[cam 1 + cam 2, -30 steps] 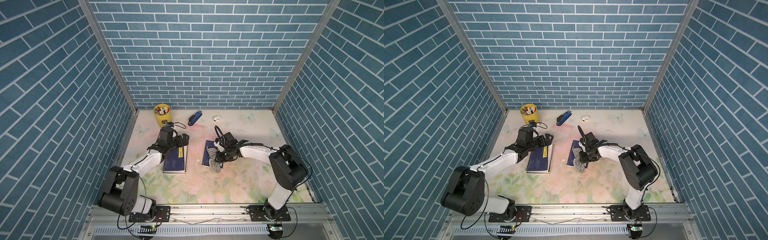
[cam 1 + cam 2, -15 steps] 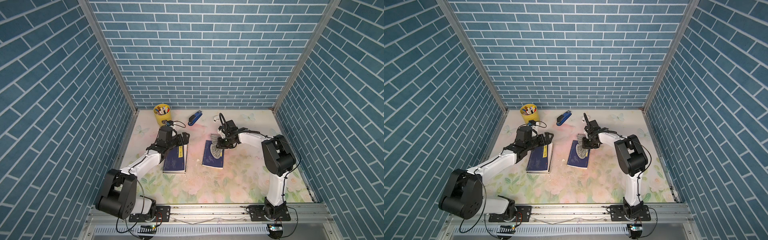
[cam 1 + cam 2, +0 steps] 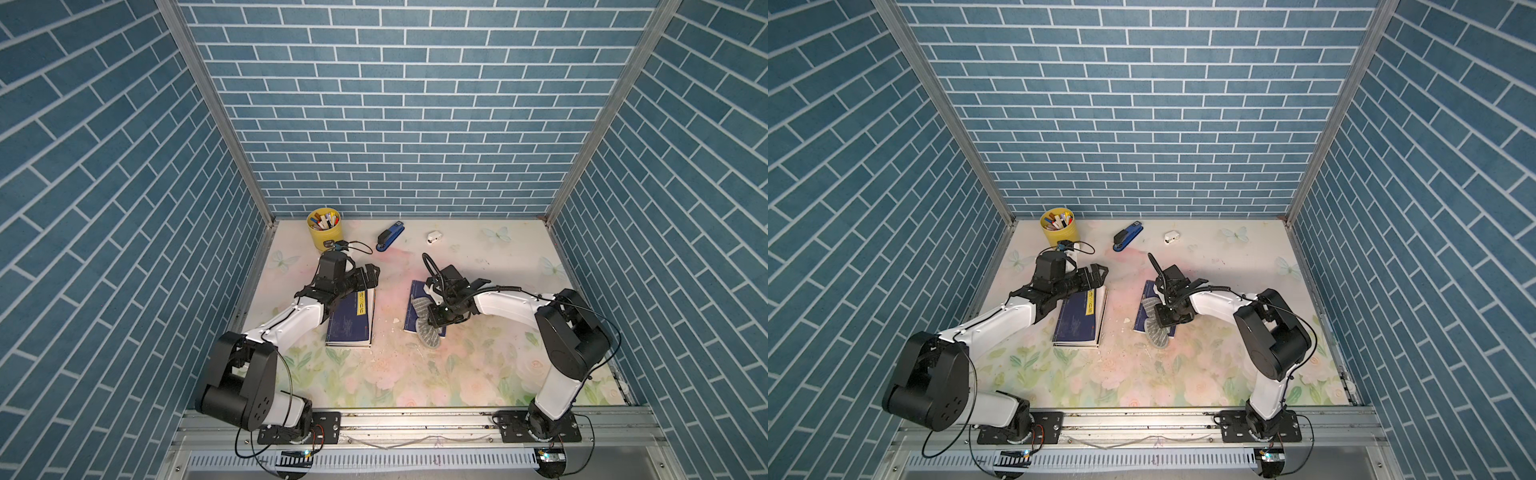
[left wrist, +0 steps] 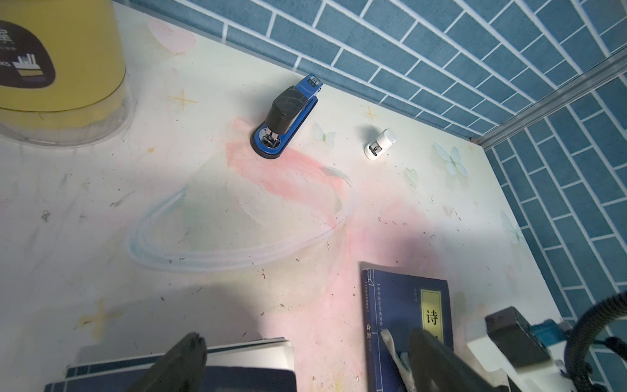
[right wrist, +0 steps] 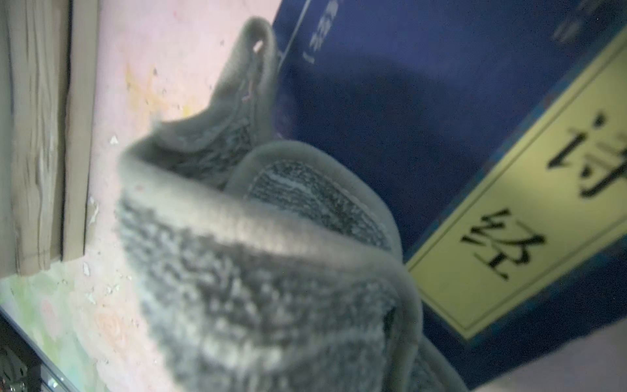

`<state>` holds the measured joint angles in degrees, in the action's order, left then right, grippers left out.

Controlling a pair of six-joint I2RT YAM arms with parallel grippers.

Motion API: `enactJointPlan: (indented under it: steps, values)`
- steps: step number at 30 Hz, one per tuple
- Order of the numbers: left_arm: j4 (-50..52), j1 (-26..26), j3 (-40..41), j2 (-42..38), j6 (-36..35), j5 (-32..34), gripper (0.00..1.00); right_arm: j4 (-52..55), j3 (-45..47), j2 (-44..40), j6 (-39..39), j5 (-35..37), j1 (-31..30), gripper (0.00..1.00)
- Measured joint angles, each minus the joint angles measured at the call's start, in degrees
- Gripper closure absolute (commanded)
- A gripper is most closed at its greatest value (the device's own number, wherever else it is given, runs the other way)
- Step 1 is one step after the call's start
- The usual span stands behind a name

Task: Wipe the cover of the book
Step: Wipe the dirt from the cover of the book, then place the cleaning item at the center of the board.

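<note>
While the right hand (image 3: 441,316) is pressed together on a bunched grey cloth (image 3: 429,337), the cloth lies across the cover of the dark blue book (image 3: 417,289). One end of it spills past the book's near edge onto the worktop (image 3: 457,374). That book lies flat, nearer the robot than the blue stapler (image 3: 390,236) and a little to the stapler's right. In the right wrist view the folded cloth (image 5: 271,271) sits close beside the yellow title label (image 5: 509,210) on the cover (image 5: 373,101).

The left hand (image 3: 371,276) is spread wide and holds nothing. It hangs over the far end of a stack of books (image 3: 349,328), which lies nearer the robot than the stapler and to its left. The fingers do not touch the stack.

A yellow cup (image 3: 324,229) full of pens stands just left of the stapler, by the back wall. A small white thing (image 3: 433,237) lies to the stapler's right. Pale crumbs (image 3: 395,322) dot the worktop between the stack and the book.
</note>
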<state>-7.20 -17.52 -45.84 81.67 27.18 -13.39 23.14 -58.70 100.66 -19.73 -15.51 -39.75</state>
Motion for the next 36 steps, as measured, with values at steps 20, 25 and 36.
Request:
enactJointPlan:
  steps: [20, 25, 36]
  values:
    - [0.7, 0.0, 3.6, -6.2, 0.0, -1.3, 0.02, 3.8, -14.0, 9.7, 0.6, 2.6, 12.8, 1.00]
    - [0.7, -0.1, 3.6, -6.1, -0.5, -2.0, 0.03, 5.5, -7.9, 4.3, 0.5, 5.9, 15.5, 1.00]
    - [0.4, -5.6, 2.7, -1.7, -1.0, -2.3, 0.03, 9.1, -5.4, -3.2, 0.2, 16.2, 23.5, 0.86]
